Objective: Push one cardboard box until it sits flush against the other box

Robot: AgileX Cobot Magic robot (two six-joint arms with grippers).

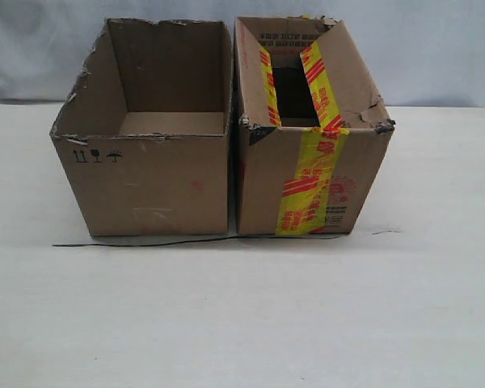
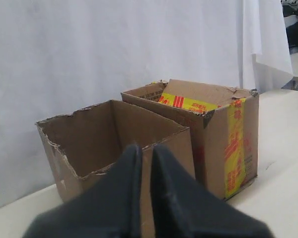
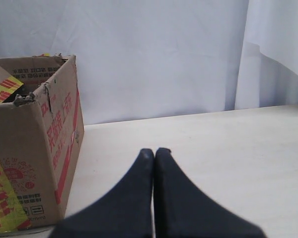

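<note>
- Brown cardboard makes up both boxes, which stand upright and open-topped on a pale table (image 1: 242, 323).
- In the exterior view the plain box (image 1: 149, 182) is on the left, with a ragged rim and small black handling symbols (image 1: 97, 155) on its facing side.
- The taped box (image 1: 263, 186) stands just to its right, with a wide yellow tape (image 1: 311, 174) striped in red running over the rim and down the front; its corners are torn.
- The neighbouring walls of the two boxes run parallel with only a thin dark seam between them, so they are touching or very nearly so, and their front faces line up.
- A thin black cable (image 1: 145, 242) lies on the table along the foot of both boxes.
- The left gripper (image 2: 145, 151) has its dark fingers fully together, with nothing held.
- It points at the near wall of the plain box (image 2: 114, 144); I cannot tell whether it is touching.
- The right gripper (image 3: 155, 151) has its fingers pressed together and empty, above bare table.
- It sits clear of the taped box (image 3: 35, 144), which stands off to one side of it.
- A white backdrop (image 1: 436, 48) hangs behind the table.
</note>
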